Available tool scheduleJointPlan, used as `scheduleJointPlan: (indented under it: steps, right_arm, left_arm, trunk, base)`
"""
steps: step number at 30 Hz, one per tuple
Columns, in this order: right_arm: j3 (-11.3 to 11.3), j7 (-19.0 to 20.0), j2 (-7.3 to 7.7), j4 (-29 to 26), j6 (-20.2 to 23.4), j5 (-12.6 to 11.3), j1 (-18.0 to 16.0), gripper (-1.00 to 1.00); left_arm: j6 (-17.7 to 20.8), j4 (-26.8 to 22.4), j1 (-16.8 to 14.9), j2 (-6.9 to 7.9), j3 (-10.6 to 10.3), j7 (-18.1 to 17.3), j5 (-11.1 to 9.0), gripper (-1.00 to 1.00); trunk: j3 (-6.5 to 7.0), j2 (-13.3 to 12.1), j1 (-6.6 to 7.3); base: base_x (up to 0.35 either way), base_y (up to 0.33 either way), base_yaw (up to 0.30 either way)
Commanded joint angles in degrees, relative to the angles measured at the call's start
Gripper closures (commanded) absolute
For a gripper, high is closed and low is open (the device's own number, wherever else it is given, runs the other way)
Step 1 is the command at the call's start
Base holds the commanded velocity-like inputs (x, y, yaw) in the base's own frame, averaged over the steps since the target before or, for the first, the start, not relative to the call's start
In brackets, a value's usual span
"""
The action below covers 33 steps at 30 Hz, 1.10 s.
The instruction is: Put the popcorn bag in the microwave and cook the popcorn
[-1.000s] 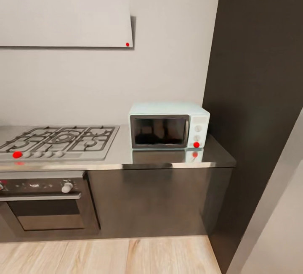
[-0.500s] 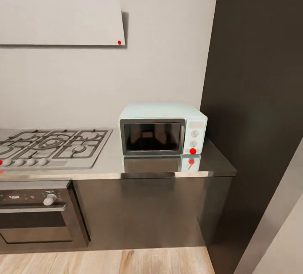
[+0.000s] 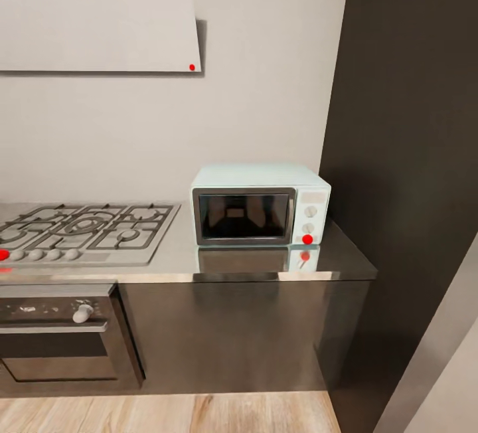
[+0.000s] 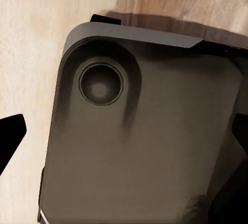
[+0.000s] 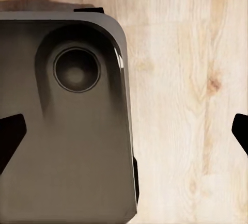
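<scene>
Here, with the microwave (image 3: 260, 206) standing door-shut on the countertop (image 3: 265, 267) beside the hob (image 3: 83, 232), both grippers hang spread apart and unladen, apparently above the robot's base, so scan along the counter for the bag first.

No text, label, brand, number or sign can be read. The microwave (image 3: 260, 206) panel is seen with two knobs and a red dot only, and the oven (image 3: 58, 335) fascia markings are blurred beyond reading.
</scene>
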State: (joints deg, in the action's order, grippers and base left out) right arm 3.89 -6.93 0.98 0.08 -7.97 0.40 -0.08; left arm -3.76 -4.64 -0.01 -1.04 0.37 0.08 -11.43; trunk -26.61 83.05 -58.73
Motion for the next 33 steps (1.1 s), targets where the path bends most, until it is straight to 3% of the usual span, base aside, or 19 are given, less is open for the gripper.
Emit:
scheduleJointPlan:
  steps: [1,3,5,7,11,16,17,18,19,21,23,27,29,33]
  right_arm:
    - [0.46,0.04,0.04,0.01,-0.19,-0.05,-0.01,-1.0]
    - [0.24,0.33,-0.2,-2.14,-0.45,0.4,-0.01,-1.0]
    - [0.19,0.72,-0.58,-9.56,0.26,0.5,-0.01,-1.0]
    - [-0.54,0.87,-0.7,-17.67,3.76,0.49,-0.01,-1.0]
    - [-5.56,0.88,-0.73,-39.56,17.87,0.4,-0.01,-1.0]
    - [-7.66,0.84,-0.73,-78.81,47.21,0.23,-0.07,-1.0]
    - [-7.75,0.85,-0.75,-83.94,51.69,0.25,-1.02,-1.0]
    - [-7.78,0.86,-0.92,-86.57,55.97,0.04,-3.86,-1.0]
    - [-7.76,0.82,-1.54,-88.15,62.11,-0.33,-9.46,-1.0]
    - [-7.74,0.73,-2.28,-88.99,67.97,-0.5,-17.78,-1.0]
    - [-7.45,0.65,-2.86,-89.21,67.97,-0.56,-26.05,-1.0]
    - [-7.25,0.64,-4.18,-89.23,67.97,-0.59,-38.22,-1.0]
    - [-7.22,0.38,-5.26,-89.21,67.97,-0.47,-41.32,-1.0]
    - [-7.22,-1.58,-10.01,-89.18,67.97,0.31,-44.66,-1.0]
  left_arm:
    - [-0.12,-0.02,-0.03,-0.01,0.0,0.01,-0.35,-1.0]
    - [-0.11,-0.02,-0.06,-0.01,0.01,0.01,-0.34,-1.0]
    - [-0.11,-0.02,-0.04,-0.03,-0.04,0.01,-0.27,-1.0]
    - [-0.14,-0.02,-0.07,-0.08,-0.2,0.01,-0.14,-1.0]
    - [-0.13,-0.02,-0.04,-0.1,-0.24,0.01,-0.15,-1.0]
    - [-0.12,-0.02,-0.05,-0.03,-0.19,0.01,-0.25,-1.0]
    - [-0.11,-0.02,-0.03,-0.03,-0.17,0.01,-0.25,-1.0]
    - [-0.11,-0.02,-0.03,-0.04,-0.14,0.01,-0.25,-1.0]
    - [-0.11,-0.02,-0.02,-0.03,-0.12,0.01,-0.26,-1.0]
    - [-0.11,-0.02,-0.05,-0.02,-0.11,0.01,-0.29,-1.0]
    - [-0.12,-0.02,-0.01,-0.02,-0.11,0.01,-0.28,-1.0]
    - [-0.12,-0.02,-0.03,-0.02,-0.11,0.01,-0.26,-1.0]
    - [-0.13,-0.02,-0.04,-0.02,-0.11,0.01,-0.26,-1.0]
    - [-0.14,-0.02,-0.02,-0.02,-0.11,0.01,-0.26,-1.0]
  trunk:
    - [-0.04,0.02,0.0]
    - [-0.04,0.02,0.0]
    - [-0.04,0.02,0.0]
    - [-0.04,0.02,0.0]
    - [-0.04,0.02,0.0]
    - [-0.04,0.02,0.0]
    - [-0.04,0.02,0.0]
    - [-0.04,0.02,0.0]
    - [-0.04,0.02,0.0]
    - [-0.04,0.02,0.0]
    - [-0.04,0.02,0.0]
    - [-0.04,0.02,0.0]
    - [-0.04,0.02,0.0]
    - [-0.04,0.02,0.0]
  base:
    - [0.0,0.0,0.0]
    - [0.0,0.0,0.0]
    - [0.0,0.0,0.0]
    - [0.0,0.0,0.0]
    - [0.0,0.0,0.0]
    - [0.0,0.0,0.0]
    - [0.0,0.0,0.0]
    - [0.0,0.0,0.0]
    - [0.0,0.0,0.0]
    - [0.0,0.0,0.0]
    - [0.0,0.0,0.0]
    - [0.0,0.0,0.0]
    - [0.0,0.0,0.0]
    - [0.0,0.0,0.0]
